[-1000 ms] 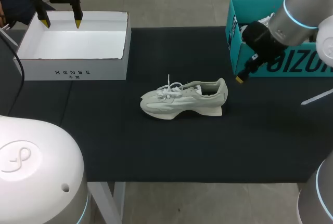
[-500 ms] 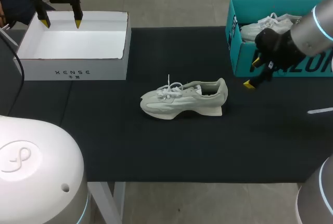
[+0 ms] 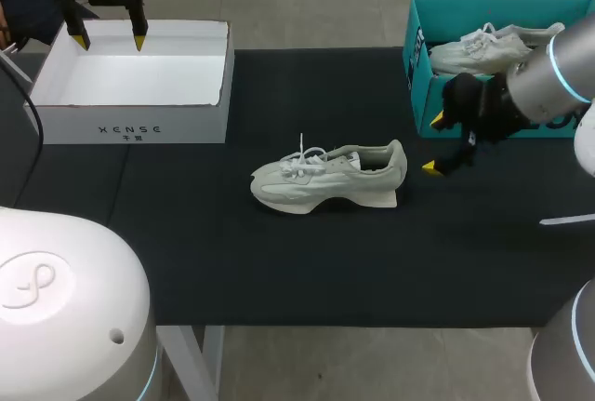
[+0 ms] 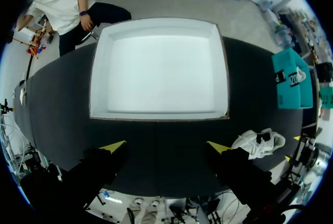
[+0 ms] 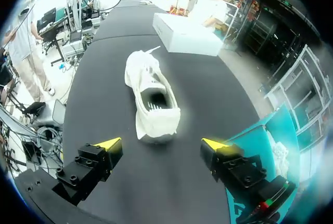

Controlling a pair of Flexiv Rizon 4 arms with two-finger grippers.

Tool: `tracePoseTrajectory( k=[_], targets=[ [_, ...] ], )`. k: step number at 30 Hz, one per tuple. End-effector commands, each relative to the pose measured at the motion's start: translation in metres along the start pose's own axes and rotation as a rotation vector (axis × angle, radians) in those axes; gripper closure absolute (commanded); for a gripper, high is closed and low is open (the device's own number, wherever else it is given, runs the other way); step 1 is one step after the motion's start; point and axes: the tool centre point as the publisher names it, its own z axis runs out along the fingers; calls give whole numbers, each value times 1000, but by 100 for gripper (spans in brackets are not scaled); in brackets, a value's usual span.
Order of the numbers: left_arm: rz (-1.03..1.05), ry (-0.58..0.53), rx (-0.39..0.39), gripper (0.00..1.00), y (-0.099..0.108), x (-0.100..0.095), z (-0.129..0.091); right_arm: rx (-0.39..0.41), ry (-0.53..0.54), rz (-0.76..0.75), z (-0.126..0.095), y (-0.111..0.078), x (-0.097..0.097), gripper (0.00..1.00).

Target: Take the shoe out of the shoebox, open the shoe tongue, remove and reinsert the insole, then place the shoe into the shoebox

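- At mid-tabletop (image 3: 279, 271): pale shoe (image 3: 330, 178), upright on its sole, toe toward the left edge, heel toward the right, laces loose on top.
- Against the far right edge: teal shoebox (image 3: 423, 94), open, with a second pale shoe (image 3: 493, 47) lying inside.
- At the far left corner: white box (image 3: 130, 122), open-topped, nothing in it.
- Coming in from the right: right end effector (image 3: 433, 145), low over the tabletop between the shoe's heel and the teal shoebox, just beside the heel, touching neither.
- From the right wrist: right end effector (image 5: 160, 143) released, yellow tips spread wide, gripping nothing; shoe (image 5: 151, 96) straight ahead, heel nearest, mouth open upward; teal shoebox (image 5: 260, 141) off beside one finger.
- Up at the far left: left end effector (image 3: 109, 43) above the white box's far rim.
- From the left wrist: left end effector (image 4: 166, 145) released too, tips well apart, empty; white box (image 4: 158, 115) just ahead of them, shoe (image 4: 258, 143) off to one side on the dark tabletop.
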Motion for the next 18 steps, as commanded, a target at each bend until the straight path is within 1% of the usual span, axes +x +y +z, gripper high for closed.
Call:
tracePoseTrajectory(
  k=[1, 7, 10, 13, 18],
  targets=[
    [0, -1, -1, 0, 0, 0, 0, 17, 16, -15, 22, 3, -9, 0],
    [0, -1, -1, 0, 0, 0, 0, -13, 46, -43, 42, -5, -13, 0],
    [0, -1, -1, 0, 0, 0, 0, -46, 98, -70, 51, -7, -14, 0],
    [0, -1, -1, 0, 0, 0, 0, -33, 130, -98, 60, -8, -14, 0],
    [0, -1, -1, 0, 0, 0, 0, -43, 134, -76, 69, -15, -20, 0]
  ],
)
